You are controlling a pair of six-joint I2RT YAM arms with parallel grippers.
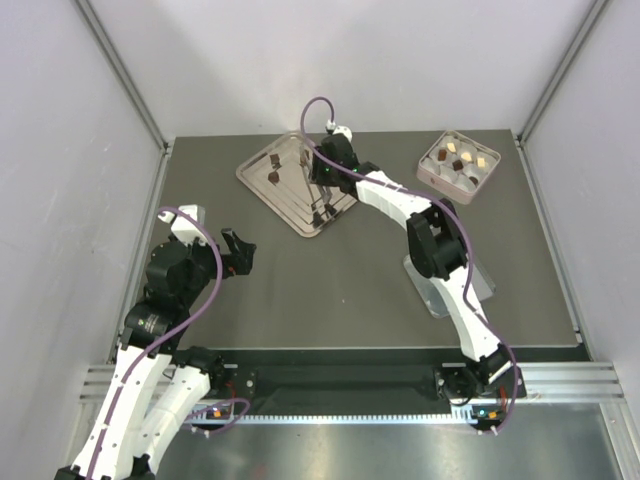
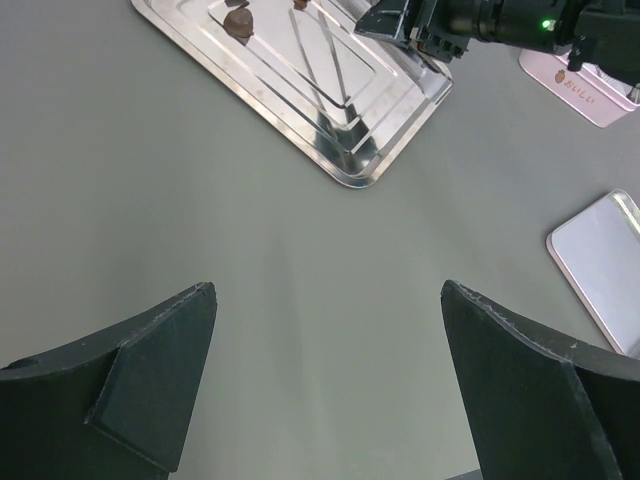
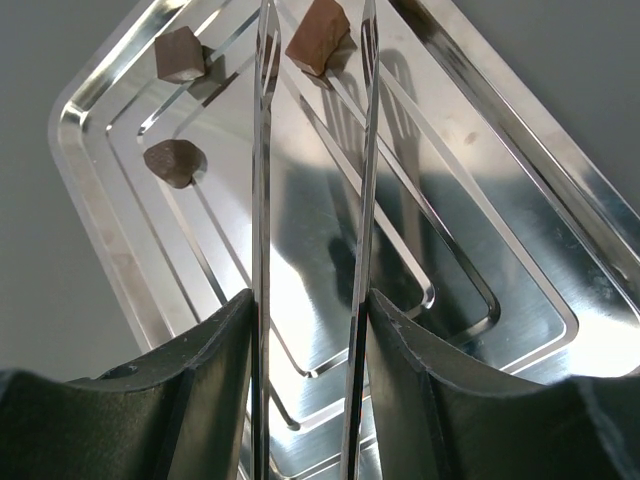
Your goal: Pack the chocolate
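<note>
Black fingers of the left gripper [image 2: 328, 290] stand wide apart over the bare table [image 2: 150, 200], holding nothing. Just beyond, a pale lid [image 2: 600, 250] lies flat. Farther on, the right gripper [image 3: 310, 300] is clamped on metal tweezers [image 3: 262, 200], whose prongs reach over the steel tray [image 3: 520, 200]. The chocolate [image 3: 318, 38] nearest their tips shows between the two prongs, which look slightly spread. I cannot tell whether they touch it. Two more dark pieces [image 3: 180, 55] [image 3: 175, 162] lie apart on the tray's left side. At the far right corner, the pink box [image 1: 430, 172] already holds several pieces.

Each piece is probably very light, rigid but easily chipped or smeared, and likely to skate on polished steel. Pinching two flat opposite faces, low and gently, seems best.
</note>
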